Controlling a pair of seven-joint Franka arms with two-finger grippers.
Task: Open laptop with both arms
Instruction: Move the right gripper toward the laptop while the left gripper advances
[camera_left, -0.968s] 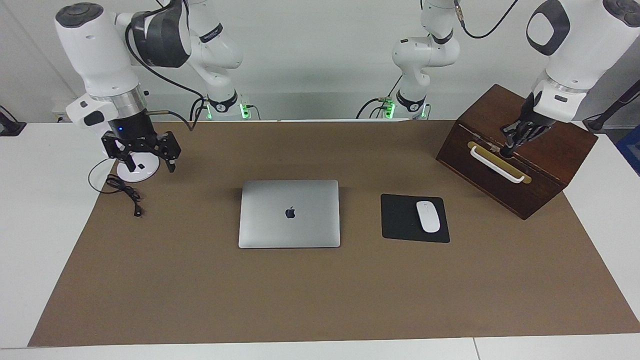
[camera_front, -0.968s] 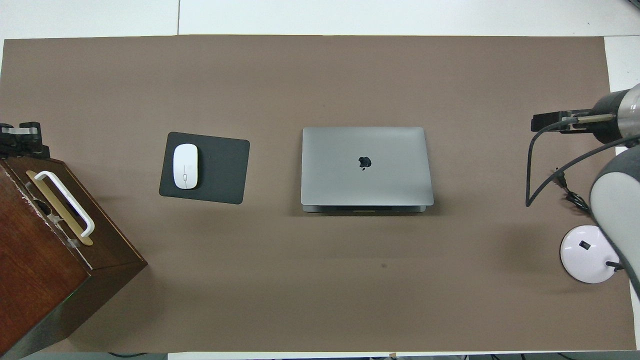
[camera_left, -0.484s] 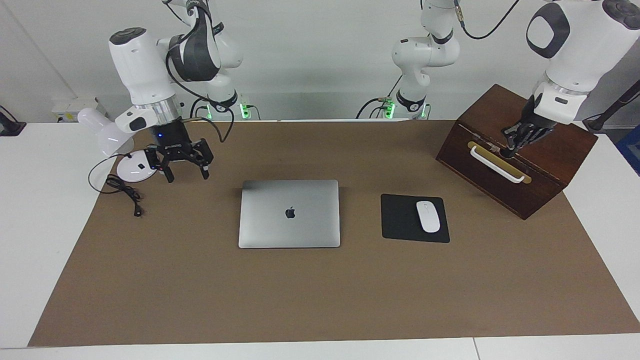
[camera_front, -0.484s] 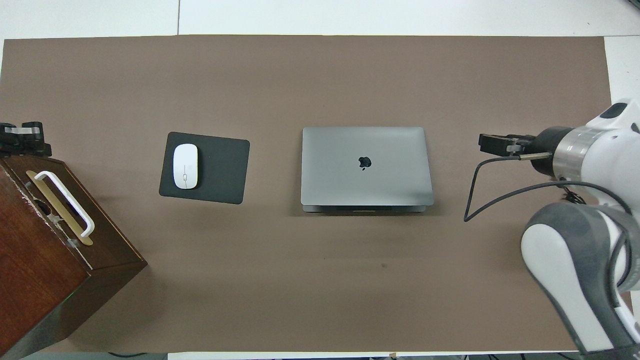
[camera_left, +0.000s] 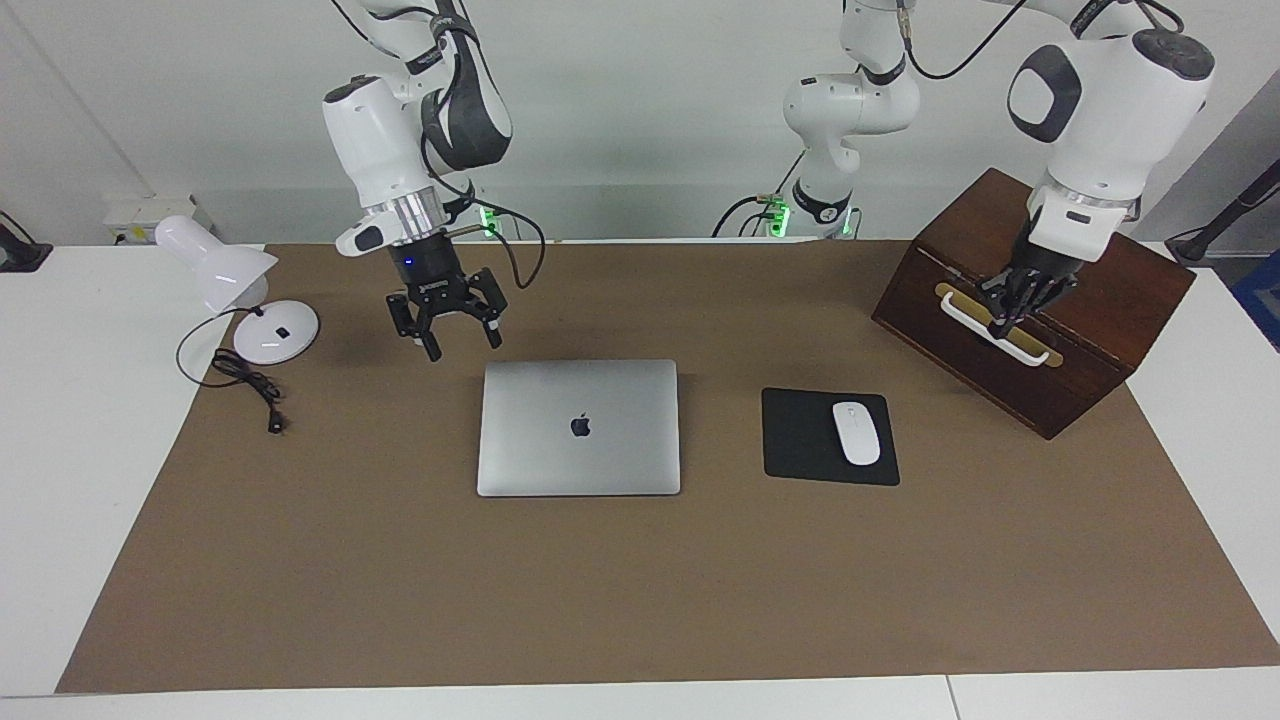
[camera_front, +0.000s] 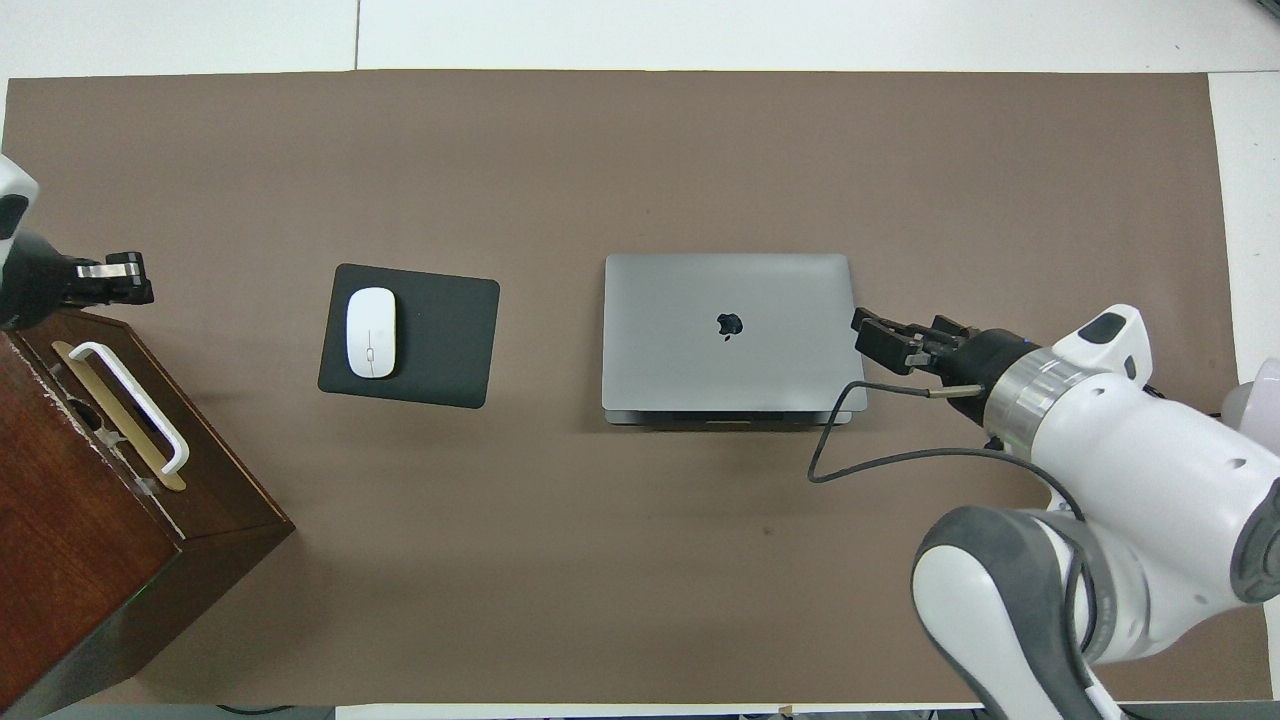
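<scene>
The laptop lies closed and flat in the middle of the brown mat, apple logo up. My right gripper hangs open with nothing between its fingers. It is in the air just off the laptop's corner nearest the robots, at the right arm's end. My left gripper is shut and holds nothing, just past the white handle of the wooden box. It does not touch the handle.
A black mouse pad with a white mouse lies beside the laptop toward the left arm's end. The wooden box stands at that end. A white desk lamp and its cable stand at the right arm's end.
The right arm has swung from near the lamp to the laptop's corner, gripper still open. The left gripper has shifted slightly near the box's handle, still shut.
</scene>
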